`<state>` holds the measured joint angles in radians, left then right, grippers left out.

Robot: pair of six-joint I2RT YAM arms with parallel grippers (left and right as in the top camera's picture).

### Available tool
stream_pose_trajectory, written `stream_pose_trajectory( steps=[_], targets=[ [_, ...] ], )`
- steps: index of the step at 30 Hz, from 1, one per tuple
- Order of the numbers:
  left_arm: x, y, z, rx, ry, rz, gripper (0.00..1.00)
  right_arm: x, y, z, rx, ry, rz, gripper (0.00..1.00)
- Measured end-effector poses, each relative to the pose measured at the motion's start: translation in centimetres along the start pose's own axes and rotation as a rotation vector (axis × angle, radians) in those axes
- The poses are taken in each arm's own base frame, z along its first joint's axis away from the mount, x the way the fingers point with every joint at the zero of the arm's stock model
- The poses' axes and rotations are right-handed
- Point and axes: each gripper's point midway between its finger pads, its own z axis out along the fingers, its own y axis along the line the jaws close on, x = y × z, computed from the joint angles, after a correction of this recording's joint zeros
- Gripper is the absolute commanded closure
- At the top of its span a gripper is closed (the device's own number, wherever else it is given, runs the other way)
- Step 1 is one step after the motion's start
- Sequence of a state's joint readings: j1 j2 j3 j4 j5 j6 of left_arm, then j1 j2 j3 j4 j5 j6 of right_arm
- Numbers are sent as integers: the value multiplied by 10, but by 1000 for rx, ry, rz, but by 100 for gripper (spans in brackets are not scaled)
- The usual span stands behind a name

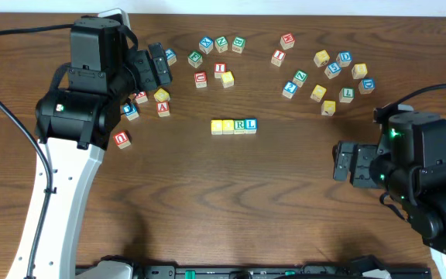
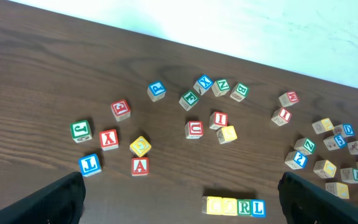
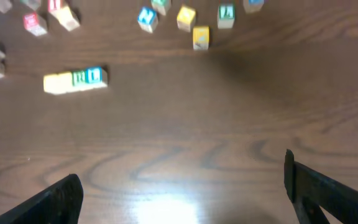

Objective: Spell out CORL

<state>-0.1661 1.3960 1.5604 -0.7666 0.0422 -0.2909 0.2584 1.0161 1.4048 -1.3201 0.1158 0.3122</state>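
Note:
A row of letter blocks (image 1: 234, 125) lies mid-table: two yellow blocks, a green R and a blue L, touching side by side. The row also shows in the left wrist view (image 2: 234, 206) and the right wrist view (image 3: 75, 79). My left gripper (image 1: 158, 66) is open and empty, raised above the loose blocks at the back left; its fingers frame the left wrist view (image 2: 179, 202). My right gripper (image 1: 344, 164) is open and empty over bare table at the right, well clear of the row; it shows in the right wrist view (image 3: 182, 193).
Loose letter blocks lie in clusters: a left group with a red A (image 1: 163, 108) and a red block (image 1: 121, 139), a back-middle group (image 1: 220, 56), and a back-right group (image 1: 331, 77). Cables run along the left and right sides.

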Motion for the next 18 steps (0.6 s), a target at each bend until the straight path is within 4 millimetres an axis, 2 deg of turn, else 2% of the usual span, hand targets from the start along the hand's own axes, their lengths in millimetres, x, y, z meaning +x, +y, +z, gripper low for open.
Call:
stream_pose_trajectory(
  steps=[3,7,10,13,18],
  targets=[
    [0,0,0,0,0,0,2,-22,4,0,-11,-92,-7,1],
    [0,0,0,0,0,0,2,-66,12,0,-53,-289,-32,1],
    [0,0,0,0,0,0,2,-82,11,4,-79,-411,-62,1],
    [0,0,0,0,0,0,2,-82,10,7,-111,-540,-112,1],
    [0,0,0,0,0,0,2,-51,-2,16,-131,-698,-151,1]
  ],
)
